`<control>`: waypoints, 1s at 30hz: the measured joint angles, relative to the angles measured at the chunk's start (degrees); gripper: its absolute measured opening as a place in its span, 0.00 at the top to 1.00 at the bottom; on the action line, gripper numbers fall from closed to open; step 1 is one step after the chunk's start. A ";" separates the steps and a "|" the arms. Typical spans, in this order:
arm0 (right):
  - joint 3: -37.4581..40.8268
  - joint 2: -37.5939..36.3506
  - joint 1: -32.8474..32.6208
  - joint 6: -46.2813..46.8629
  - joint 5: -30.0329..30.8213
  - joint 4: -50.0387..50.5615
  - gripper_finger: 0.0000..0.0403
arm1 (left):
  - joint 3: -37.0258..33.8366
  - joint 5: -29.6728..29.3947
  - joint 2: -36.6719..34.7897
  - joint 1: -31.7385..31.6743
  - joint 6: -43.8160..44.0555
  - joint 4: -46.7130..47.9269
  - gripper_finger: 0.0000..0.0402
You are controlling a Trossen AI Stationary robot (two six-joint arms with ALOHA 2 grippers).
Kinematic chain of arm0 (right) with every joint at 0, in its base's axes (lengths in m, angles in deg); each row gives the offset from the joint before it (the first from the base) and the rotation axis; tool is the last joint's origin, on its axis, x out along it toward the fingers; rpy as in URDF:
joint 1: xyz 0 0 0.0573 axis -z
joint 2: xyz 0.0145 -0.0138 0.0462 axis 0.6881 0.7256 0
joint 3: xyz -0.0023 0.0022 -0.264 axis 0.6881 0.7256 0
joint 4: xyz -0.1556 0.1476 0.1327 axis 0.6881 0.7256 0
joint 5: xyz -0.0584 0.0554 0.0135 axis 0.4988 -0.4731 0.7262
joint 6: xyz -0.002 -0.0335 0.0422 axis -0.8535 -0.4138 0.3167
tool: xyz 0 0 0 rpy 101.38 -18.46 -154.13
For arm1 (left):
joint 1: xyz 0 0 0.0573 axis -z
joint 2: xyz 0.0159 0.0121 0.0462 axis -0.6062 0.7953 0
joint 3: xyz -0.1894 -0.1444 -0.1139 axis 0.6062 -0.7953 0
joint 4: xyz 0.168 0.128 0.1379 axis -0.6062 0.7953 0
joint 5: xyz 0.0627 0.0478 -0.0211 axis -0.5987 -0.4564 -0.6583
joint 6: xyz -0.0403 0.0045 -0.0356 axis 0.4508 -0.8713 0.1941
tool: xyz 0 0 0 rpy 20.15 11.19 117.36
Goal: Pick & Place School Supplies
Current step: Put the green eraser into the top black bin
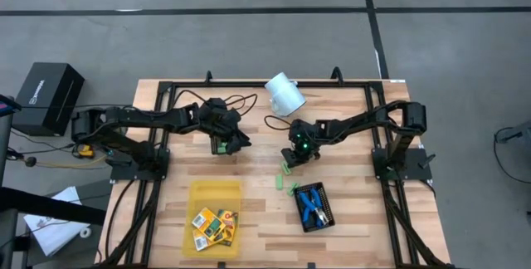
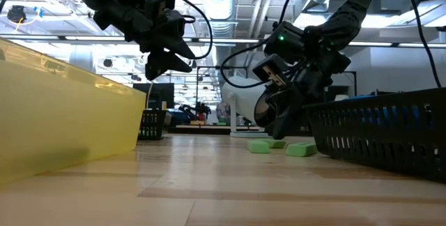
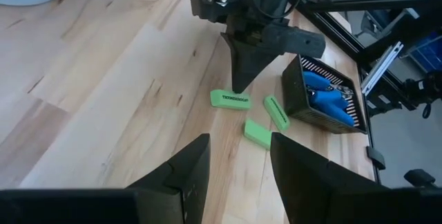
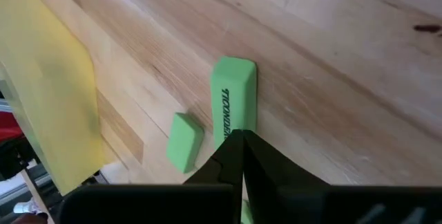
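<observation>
We see the right gripper [image 1: 288,163] low over the counter [image 1: 257,211], near its middle, fingers [image 4: 238,156] pressed together to a point with nothing between them. In its wrist view the tips sit right at the near end of one green eraser [image 4: 233,99], which lies flat; we can't tell whether they touch it. A second, shorter eraser [image 4: 184,141] lies just beside it.

From the left wrist we count three green erasers: the printed one [image 3: 230,99] under the right gripper's tips, and two more [image 3: 257,133] [image 3: 277,112] between it and the black mesh tray [image 3: 321,101]. That tray holds the blue-handled pliers [image 1: 312,205].

The left gripper [image 1: 222,144] hangs well apart from the erasers, off the counter, toward the far left side. Its fingers [image 3: 186,172] are spread with an empty gap, holding nothing.

The yellow tray [image 1: 214,191] sits at the near-left part of the counter with the orange-yellow boxes [image 1: 214,225] inside. A white cup [image 1: 284,93] lies tipped on its side at the far edge.
</observation>
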 joint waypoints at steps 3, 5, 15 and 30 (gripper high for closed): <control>-0.01 0.00 0.00 -0.07 -0.02 0.01 1.00 | 0.00 -0.01 0.00 0.00 0.00 -0.01 0.63; 0.00 0.00 0.02 -0.07 -0.19 0.01 1.00 | 0.00 -0.02 0.00 0.00 0.00 0.00 0.63; 0.00 -0.04 0.09 1.48 -0.44 -4.67 1.00 | 0.00 -0.02 0.00 0.00 0.00 0.00 0.63; 0.07 0.42 0.09 1.11 -0.66 -4.35 1.00 | 0.00 -0.02 -0.01 0.00 -0.21 -0.02 0.63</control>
